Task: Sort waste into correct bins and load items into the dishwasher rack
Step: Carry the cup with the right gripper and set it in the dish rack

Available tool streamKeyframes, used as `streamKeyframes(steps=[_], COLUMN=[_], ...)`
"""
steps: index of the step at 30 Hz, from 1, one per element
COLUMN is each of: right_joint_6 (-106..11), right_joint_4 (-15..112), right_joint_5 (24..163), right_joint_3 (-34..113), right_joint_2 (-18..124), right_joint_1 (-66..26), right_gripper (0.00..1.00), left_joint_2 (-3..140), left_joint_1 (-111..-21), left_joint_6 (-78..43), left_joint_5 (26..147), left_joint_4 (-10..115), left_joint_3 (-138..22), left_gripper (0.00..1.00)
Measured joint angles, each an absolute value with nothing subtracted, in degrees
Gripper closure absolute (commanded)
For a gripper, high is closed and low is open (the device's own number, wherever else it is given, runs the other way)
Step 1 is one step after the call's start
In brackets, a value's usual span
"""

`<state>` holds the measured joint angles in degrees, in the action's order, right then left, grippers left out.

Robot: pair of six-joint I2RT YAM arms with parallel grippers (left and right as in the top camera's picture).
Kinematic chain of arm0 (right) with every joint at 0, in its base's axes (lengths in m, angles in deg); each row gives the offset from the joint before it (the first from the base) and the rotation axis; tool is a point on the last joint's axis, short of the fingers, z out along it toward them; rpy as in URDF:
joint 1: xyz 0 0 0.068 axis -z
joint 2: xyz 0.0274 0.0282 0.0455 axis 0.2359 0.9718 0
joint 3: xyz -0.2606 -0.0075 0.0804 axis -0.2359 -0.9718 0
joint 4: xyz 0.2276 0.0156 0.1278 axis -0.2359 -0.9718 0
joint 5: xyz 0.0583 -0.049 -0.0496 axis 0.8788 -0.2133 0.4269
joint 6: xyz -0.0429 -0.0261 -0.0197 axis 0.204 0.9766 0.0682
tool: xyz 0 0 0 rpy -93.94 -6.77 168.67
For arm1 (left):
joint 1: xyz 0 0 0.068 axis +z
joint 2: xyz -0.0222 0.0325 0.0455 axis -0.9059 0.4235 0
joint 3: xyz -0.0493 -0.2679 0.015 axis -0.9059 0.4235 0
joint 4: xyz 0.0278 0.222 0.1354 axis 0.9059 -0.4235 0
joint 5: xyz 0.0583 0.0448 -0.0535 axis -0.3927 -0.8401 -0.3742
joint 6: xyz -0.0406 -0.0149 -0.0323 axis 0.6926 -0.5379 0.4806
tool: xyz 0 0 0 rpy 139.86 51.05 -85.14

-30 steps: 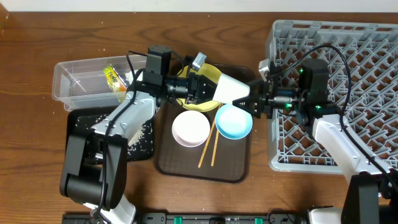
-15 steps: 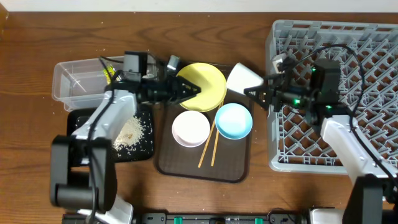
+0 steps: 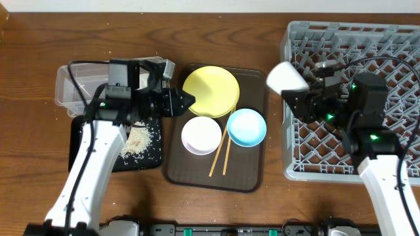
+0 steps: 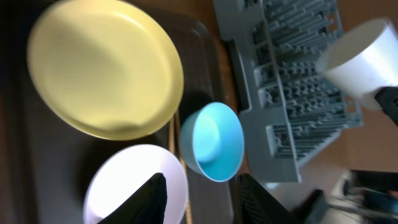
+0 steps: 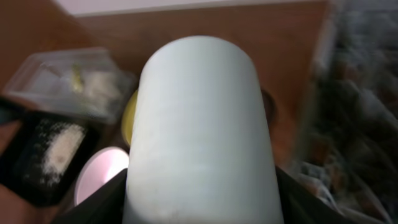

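Note:
My right gripper (image 5: 202, 202) is shut on the small pale cup (image 5: 202, 118), which fills the right wrist view. From overhead the cup (image 3: 287, 77) hangs at the left edge of the grey dishwasher rack (image 3: 367, 72). My left gripper (image 3: 185, 101) is open with nothing between its fingers, just left of the yellow plate (image 3: 211, 92). The plate, the white bowl (image 3: 201, 135), the light blue bowl (image 3: 247, 127) and the chopsticks (image 3: 219, 155) lie on the brown serving tray (image 3: 213, 178). In the left wrist view the fingers (image 4: 151, 200) hover over the white bowl (image 4: 118, 186).
The clear tub (image 3: 79, 84) stands at the left, partly under my left arm. In front of it the black tray (image 3: 85, 131) holds whitish rice scraps (image 3: 138, 139). A blurred yellow-green wrapper (image 5: 77, 78) shows inside the tub.
My left gripper has drawn back leftward off the yellow plate, which now lies bare. My right gripper has carried the cup up and rightward to the rack's edge.

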<state>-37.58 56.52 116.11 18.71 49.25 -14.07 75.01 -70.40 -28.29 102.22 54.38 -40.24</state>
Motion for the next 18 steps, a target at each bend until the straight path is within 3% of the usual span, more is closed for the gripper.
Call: streamKeyframes(steps=[12,18], right_joint_6=[-38.23,-38.26], right_joint_4=[25.94,16.13], right_joint_5=[92.42,85.88], right_joint_3=[37.62,39.02], right_joint_2=[52.07,57.56], right_joint_1=[-5.39,1.4], right_gripper=[0.99,0.99], left_joint_2=[73.44,73.44], left_joint_1=[-70.4,-70.4], left_joint_6=[-28.7,-28.72], left_joint_5=[96.21,95.03], left_joint_4=[53.55,53.46], left_joint_3=[-40.24,-40.24], left_gripper=[0.59,0.59])
